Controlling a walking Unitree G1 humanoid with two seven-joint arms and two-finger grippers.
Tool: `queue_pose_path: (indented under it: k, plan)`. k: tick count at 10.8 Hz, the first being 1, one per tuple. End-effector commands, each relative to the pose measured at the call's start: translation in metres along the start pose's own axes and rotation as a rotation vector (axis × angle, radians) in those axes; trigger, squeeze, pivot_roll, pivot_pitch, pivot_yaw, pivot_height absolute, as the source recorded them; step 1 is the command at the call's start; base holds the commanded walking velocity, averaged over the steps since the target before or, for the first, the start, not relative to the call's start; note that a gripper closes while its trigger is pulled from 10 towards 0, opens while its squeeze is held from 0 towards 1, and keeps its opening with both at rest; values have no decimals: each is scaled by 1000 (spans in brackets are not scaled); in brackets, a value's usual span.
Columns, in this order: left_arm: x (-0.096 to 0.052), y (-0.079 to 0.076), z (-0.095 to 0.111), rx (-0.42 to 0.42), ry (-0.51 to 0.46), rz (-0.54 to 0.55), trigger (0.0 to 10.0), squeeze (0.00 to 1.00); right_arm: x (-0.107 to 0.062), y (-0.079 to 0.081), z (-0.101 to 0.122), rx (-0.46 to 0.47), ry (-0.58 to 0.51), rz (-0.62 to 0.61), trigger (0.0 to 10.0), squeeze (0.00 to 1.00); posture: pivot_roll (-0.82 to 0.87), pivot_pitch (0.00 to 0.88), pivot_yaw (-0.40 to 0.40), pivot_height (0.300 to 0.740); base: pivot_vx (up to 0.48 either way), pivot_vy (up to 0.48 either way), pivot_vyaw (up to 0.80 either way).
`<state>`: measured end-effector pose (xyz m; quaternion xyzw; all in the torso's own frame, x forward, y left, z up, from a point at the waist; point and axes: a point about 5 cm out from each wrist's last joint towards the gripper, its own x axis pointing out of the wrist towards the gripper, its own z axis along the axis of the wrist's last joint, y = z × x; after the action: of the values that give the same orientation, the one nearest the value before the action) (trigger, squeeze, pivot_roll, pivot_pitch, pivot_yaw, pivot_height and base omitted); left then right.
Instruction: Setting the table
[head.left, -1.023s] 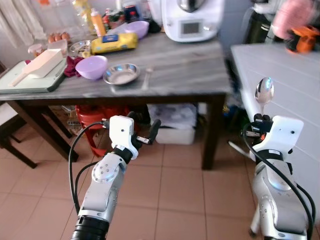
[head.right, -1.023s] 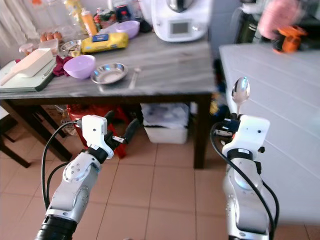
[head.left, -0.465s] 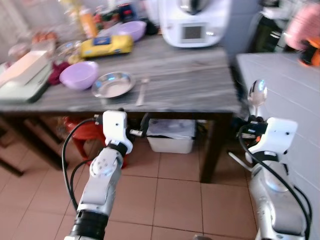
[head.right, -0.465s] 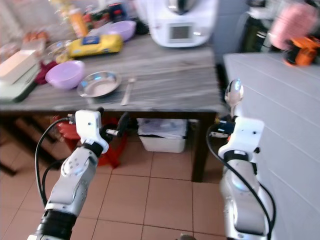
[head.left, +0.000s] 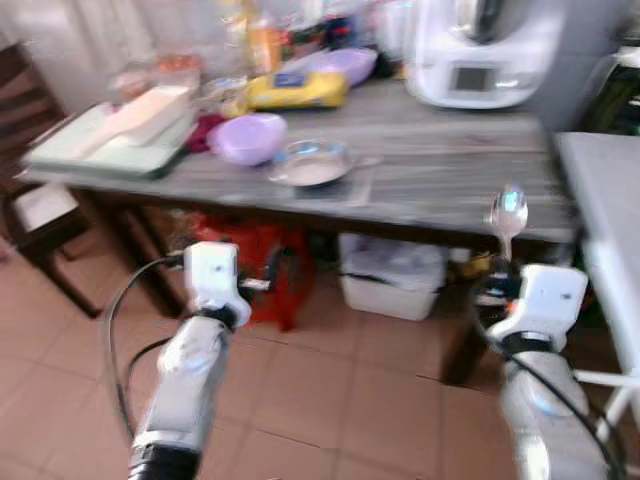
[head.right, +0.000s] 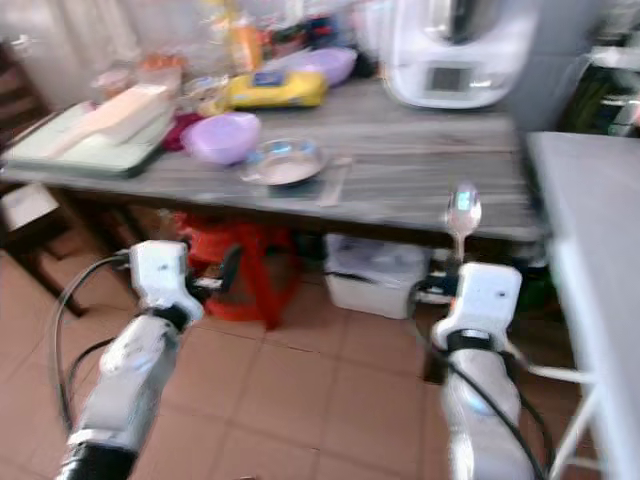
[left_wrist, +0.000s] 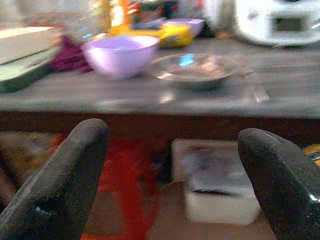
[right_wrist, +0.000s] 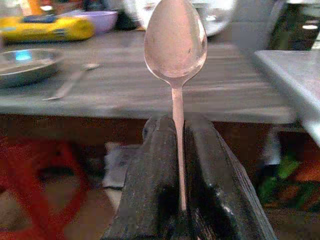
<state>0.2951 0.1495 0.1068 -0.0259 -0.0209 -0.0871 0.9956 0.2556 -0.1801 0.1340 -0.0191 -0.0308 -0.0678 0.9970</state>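
My right gripper (right_wrist: 176, 126) is shut on the handle of a metal spoon (right_wrist: 175, 40), held upright with its bowl on top. The spoon (head.left: 508, 214) stands level with the front edge of the grey wooden table (head.left: 455, 175), near its right end. My left gripper (left_wrist: 172, 134) is open and holds nothing; its fingers (head.left: 279, 268) hover in front of the table, a little higher than its top. On the table sit a steel bowl (head.left: 313, 162), a purple bowl (head.left: 249, 135) to its left and a second spoon (head.right: 335, 173) lying to its right.
A white kitchen machine (head.left: 488, 52), a yellow packet (head.left: 295, 90) and a pale tray (head.left: 100, 140) crowd the table's back and left. Under it stand a red stool (head.left: 250, 250) and a white box (head.left: 395, 282). A white counter (head.left: 610, 215) lies on the right, a dark chair (head.left: 30, 190) on the left.
The whole picture has shifted and blurred, so the camera has moved; the table now sits further right and more of the floor shows. Both arms keep their pose, spoon still gripped.
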Motion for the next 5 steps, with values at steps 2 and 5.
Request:
queue_pose_path:
  k: [2, 5]
  plan:
    - [-2, -2, 4, 12, -13, 7, 10000, 0, 0, -3, 4, -22, -31, -4, 10000, 0, -95, 70, 99, 740, 0, 480, 0]
    - [-4, -11, 6, 13, -39, -32, 10000, 0, 0, -1, 5, -23, -40, -4, 10000, 0, -94, 71, 100, 740, 0, 160, 0]
